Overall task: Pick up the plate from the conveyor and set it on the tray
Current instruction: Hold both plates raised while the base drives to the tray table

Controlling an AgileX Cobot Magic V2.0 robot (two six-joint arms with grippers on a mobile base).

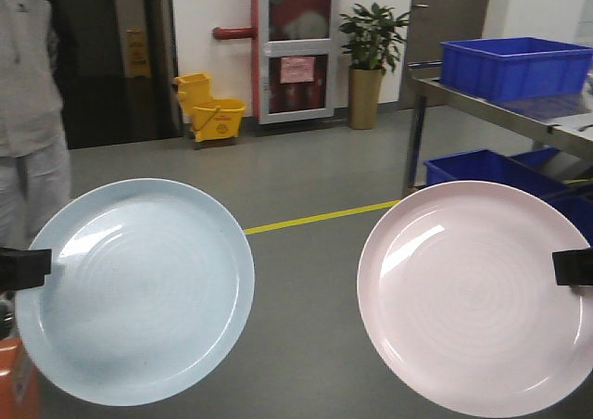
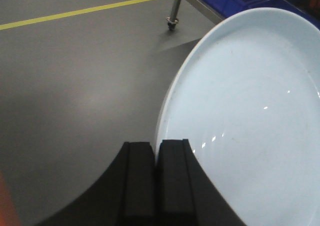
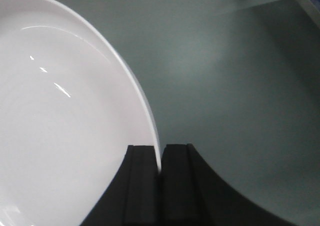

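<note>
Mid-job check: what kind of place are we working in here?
Likely a back-of-house service area in a commercial building: grey floor with a yellow line, a yellow mop bucket beside a red-framed fire cabinet, blue crates on and under a steel table.

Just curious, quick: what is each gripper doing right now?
Left gripper: closed on the blue plate.
Right gripper: closed on the pink plate.
</note>
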